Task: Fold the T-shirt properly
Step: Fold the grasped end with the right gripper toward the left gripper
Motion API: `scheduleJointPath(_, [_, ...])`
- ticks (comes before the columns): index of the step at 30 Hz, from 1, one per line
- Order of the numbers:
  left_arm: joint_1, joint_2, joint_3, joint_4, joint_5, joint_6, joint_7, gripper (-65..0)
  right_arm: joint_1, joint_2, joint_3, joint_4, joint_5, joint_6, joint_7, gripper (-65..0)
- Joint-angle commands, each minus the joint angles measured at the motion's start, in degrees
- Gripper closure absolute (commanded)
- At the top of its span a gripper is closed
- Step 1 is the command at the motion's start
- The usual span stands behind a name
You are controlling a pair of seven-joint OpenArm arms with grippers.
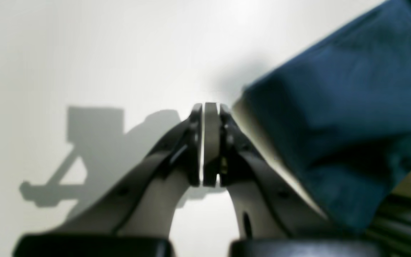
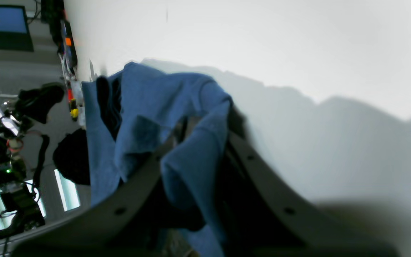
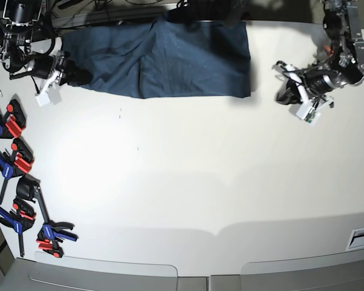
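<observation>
Surface (image 3: 182, 182): big, white, mostly bare.
T-shirt (image 3: 164, 57): dark blue, lying along the far edge of the surface.
Clamps (image 3: 15, 157): blue and red, at the side edge.
Right pincer (image 2: 205, 142): clenched on a fold of the T-shirt.
Left pincer (image 1: 211, 107): squeezed together, grasping nothing, T-shirt just beside it.

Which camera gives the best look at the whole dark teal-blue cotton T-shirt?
The base view: the dark teal-blue cotton T-shirt lies spread along the white table's far edge. The right wrist view shows only bunched cloth in the right gripper; the left wrist view shows one blurred fold.
</observation>
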Motion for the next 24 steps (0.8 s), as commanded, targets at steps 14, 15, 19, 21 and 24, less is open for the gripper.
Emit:
scheduleJointPath(14, [10.51,-1.86,-0.28,1.03,-4.11,-0.09,-1.16,0.0,0.48,-2.32,0.15,16.59,1.17,0.25,-0.17,0.0])
scheduleJointPath(15, [10.8,-1.86,-0.28,1.03,-4.74,-0.24,-1.16,0.0,0.48,-3.34,0.15,18.14,1.17,0.25,-0.17,0.0])
scheduleJointPath(19, [11.78,-1.36,-0.28,1.03,-5.05,-0.22,-1.11,0.0,0.46,-8.68,-0.04,24.63,1.17,0.25,-0.17,0.0])
scheduleJointPath(21, [12.37,-1.4,-0.26,1.03,-5.07,-0.22,-1.11,0.0,0.44,-11.8,-0.22,28.0,1.17,0.25,-0.17,0.0])
scheduleJointPath(24, [13.38,-1.4,-0.26,1.03,-5.07,-0.22,-1.14,0.0,0.31,-16.24,-1.03,33.03,1.17,0.25,-0.17,0.0])
